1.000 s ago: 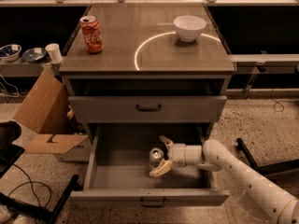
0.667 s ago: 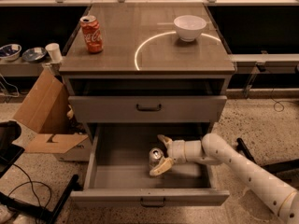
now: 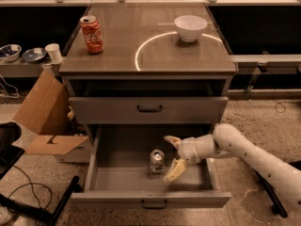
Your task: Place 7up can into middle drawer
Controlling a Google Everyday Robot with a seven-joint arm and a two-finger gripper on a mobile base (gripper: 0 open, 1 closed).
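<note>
One can [image 3: 157, 160] stands upright inside the pulled-out middle drawer [image 3: 150, 199], my gripper [image 3: 167, 158] just beside it, jaws apart so it stands free.

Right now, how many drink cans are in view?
2. The cola can stands on the cabinet top, left side; the 7up can stands in the open middle drawer, beside the gripper, jaws open. Others may be hidden.

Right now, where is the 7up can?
The 7up can stands upright in the open middle drawer, just left of the gripper, whose jaws are open.
</note>
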